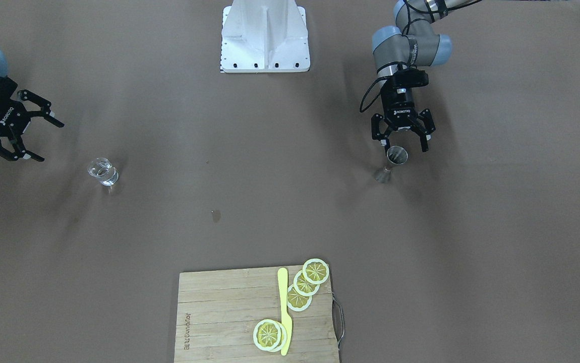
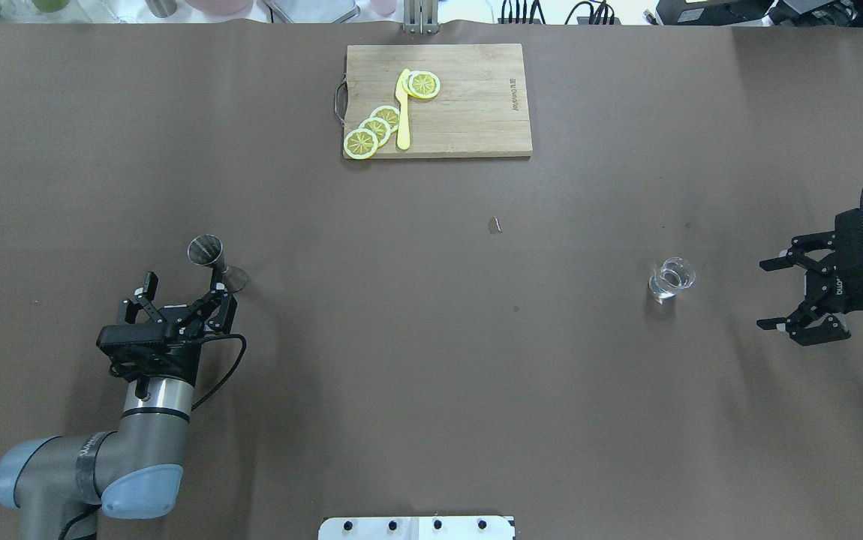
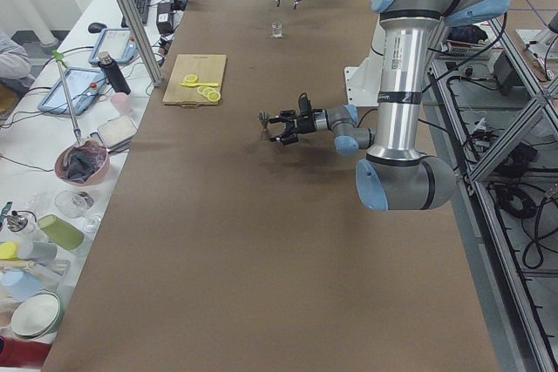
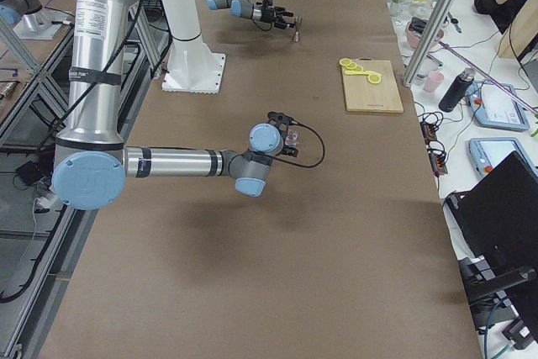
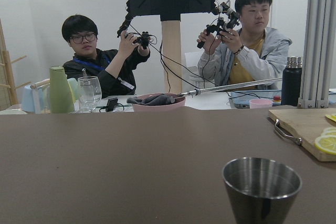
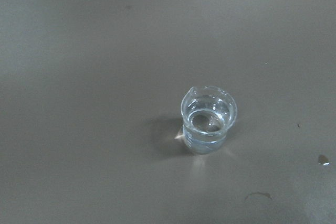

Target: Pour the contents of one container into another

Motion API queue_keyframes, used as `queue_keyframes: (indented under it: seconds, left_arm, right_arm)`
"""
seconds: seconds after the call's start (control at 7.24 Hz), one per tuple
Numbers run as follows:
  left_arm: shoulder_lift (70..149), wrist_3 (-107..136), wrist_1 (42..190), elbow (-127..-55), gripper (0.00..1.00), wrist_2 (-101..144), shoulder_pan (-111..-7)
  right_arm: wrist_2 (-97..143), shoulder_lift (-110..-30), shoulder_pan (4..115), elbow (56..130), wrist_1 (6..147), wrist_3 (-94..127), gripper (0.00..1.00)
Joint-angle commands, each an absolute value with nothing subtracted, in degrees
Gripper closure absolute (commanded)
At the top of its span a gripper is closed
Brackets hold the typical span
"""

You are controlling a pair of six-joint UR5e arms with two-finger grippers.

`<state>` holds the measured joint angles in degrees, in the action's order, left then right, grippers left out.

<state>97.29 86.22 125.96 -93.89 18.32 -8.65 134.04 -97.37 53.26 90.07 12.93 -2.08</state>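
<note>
**A:** Starting on the robot's left: the left claw (image 2: pixel 184 283) hangs low over the surface (image 2: pixel 431 337), jaws spread wide, gripping nothing.

**B:** And the jigger (image 2: pixel 210 256) stands upright just ahead of it, a shade off toward one finger. From here I can't say whether that finger touches the base.

**A:** Steel, stiff and light, I'd judge, on a small foot with a pinched waist. One nudge could tip it. If that claw steadies it, the waist or the lower cone looks the place, leaving the mouth free.

**B:** Mid-surface, at the far edge, is the cutting board (image 2: pixel 469 105), with lemon slices (image 2: pixel 375 129) and a yellow knife (image 2: pixel 403 112). Well clear of the action.

**A:** Further right, the tumbler (image 2: pixel 673 277) stands upright, alone on the open surface, far from the jigger. The right wrist camera shows clear liquid inside and a little pouring lip on the rim.

**B:** That's the delicate one. Glass is slick and breakable, and the liquid adds weight and will slosh.

**A:** I'd take it across the round wall about mid-height, fingers on opposite sides, lip left clear and pointing toward the pour. Firm, not crushing.

**B:** Last, the right claw (image 2: pixel 765 295): jaws wide apart, empty, near the tumbler and level with it but not around it. Nothing poured yet, by the look of it.
</note>
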Motion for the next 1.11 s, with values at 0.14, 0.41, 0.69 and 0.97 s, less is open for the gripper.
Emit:
queue_keyframes:
  seconds: [0.14, 0.41, 0.69, 0.97]
  left_arm:
    - [101.0, 86.1, 125.9, -90.5, 0.03, 19.9, -10.5]
    - [101.9, 86.1, 125.9, -89.6, 0.05, 20.0, -11.2]
    - [102.8, 86.1, 125.9, -88.9, 0.12, 20.6, -11.5]
    - [103.5, 86.1, 125.9, -88.2, 0.15, 21.6, -11.8]
  right_arm:
    - [133.5, -95.1, 51.5, 83.8, 5.4, -3.2, 0.00]
    - [133.5, -90.6, 53.2, 78.9, 5.4, -5.7, 0.01]
    - [133.6, -86.6, 53.5, 75.6, 5.4, -5.6, 0.01]
    - [133.9, -84.7, 52.7, 75.5, 5.4, -5.5, 0.02]
